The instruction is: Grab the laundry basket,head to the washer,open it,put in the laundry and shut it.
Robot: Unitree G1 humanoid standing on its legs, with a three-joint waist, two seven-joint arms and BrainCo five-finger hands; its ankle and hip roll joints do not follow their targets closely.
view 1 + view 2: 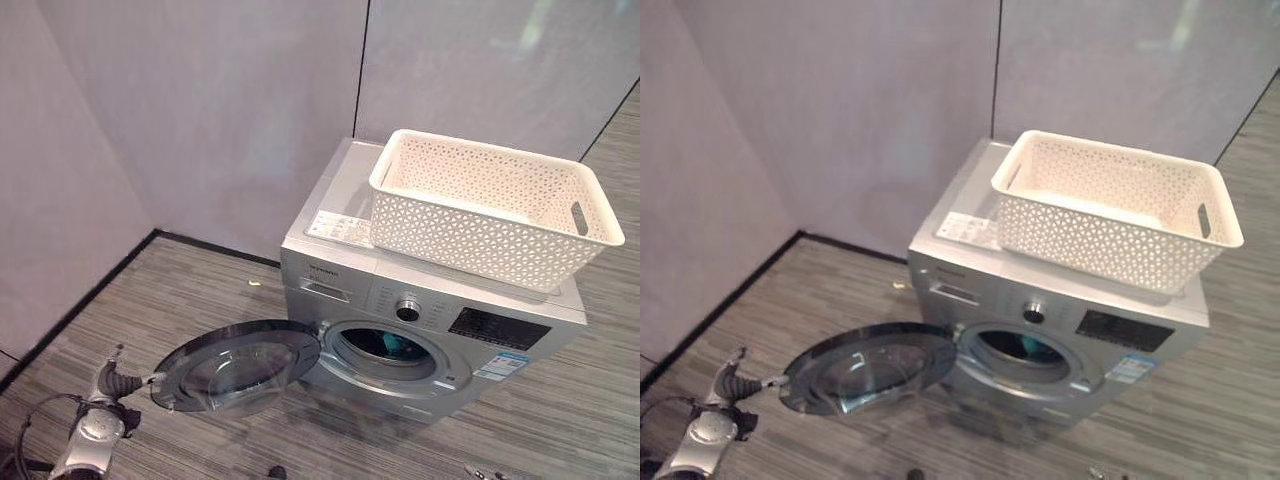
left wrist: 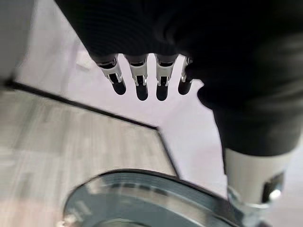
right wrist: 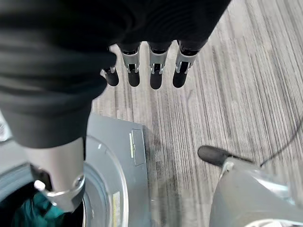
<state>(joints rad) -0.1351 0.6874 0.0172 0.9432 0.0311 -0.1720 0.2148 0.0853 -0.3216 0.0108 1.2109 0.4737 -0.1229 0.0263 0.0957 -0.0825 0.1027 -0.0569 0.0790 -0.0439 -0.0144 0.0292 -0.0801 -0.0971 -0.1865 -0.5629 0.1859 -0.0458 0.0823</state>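
On top of the washer, toward its right edge, stands the white laundry basket. It is upright, its lattice walls are intact, and its right end hangs a little over the right edge of the washer's top. The part of its inside that can be seen looks bare. The laundry lies lower, inside the drum: a dark teal cloth shows through the round opening in the front of the machine, and the right wrist view shows the same teal cloth deep in the drum.

The round door is swung wide open to the left side of the washer, its glass facing up and forward, low above the striped grey floor.

At the outer left edge of the door is the left hand. In its own wrist view the fingers hang straight and relaxed, apart from each other, above the door's rim, and they hold nothing. The thumb touches the rim.

The right hand hangs over the floor just beside the front lower corner of the washer, near the drum opening. Its fingers are also straight and loose, with nothing between them, well apart from the basket and the laundry.

Behind the washer two pale wall panels meet in a corner.
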